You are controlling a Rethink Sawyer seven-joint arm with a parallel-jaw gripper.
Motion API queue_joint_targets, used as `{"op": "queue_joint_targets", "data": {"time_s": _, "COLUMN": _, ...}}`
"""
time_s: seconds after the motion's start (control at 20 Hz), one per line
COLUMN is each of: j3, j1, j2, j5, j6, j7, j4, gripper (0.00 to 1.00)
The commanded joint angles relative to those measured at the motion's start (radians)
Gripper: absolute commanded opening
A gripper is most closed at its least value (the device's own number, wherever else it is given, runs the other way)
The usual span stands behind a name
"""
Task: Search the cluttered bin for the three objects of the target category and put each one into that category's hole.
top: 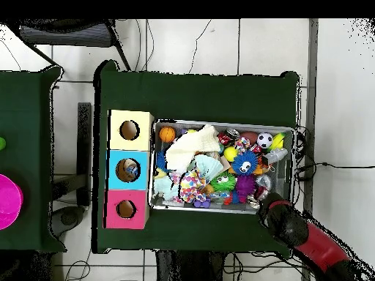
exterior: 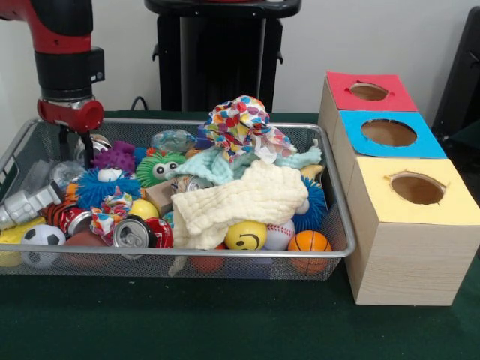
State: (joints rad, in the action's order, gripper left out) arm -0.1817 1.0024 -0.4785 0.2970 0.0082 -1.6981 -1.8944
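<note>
Reaching down into the wire bin's (exterior: 341, 225) far left corner, the end effector (exterior: 88, 150) hangs among a purple fuzzy toy (exterior: 116, 156) and cans; it is open and grips nothing. Crushed cans (exterior: 135, 232), balls, and cloths crowd the bin. Rightward stands the box with pink (exterior: 369, 91), blue (exterior: 389, 133), yellow (exterior: 417, 188) holes.

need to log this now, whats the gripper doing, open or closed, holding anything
gripper: down at the far corner of the wire bin, above the clutter beside the purple fuzzy toy; it is open, and no held object shows.
</note>
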Motion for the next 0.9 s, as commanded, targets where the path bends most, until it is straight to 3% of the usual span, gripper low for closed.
{"op": "queue_joint_targets", "data": {"time_s": 0.05, "j3": 0.008, "j1": -0.006, "j2": 0.082, "j5": -0.055, "j6": -0.075, "j7": -0.219, "j4": 0.014, "gripper": 1.0}}
{"op": "queue_joint_targets", "data": {"time_s": 0.75, "j3": 0.005, "j1": 0.008, "j2": 0.003, "j5": -0.066, "j6": -0.048, "j7": -0.197, "j4": -0.012, "gripper": 1.0}}
{"op": "queue_joint_targets", "data": {"time_s": 0.9, "j3": 0.028, "j1": -0.017, "j2": -0.019, "j5": -0.079, "j6": -0.016, "j7": -0.195, "j4": -0.006, "gripper": 1.0}}
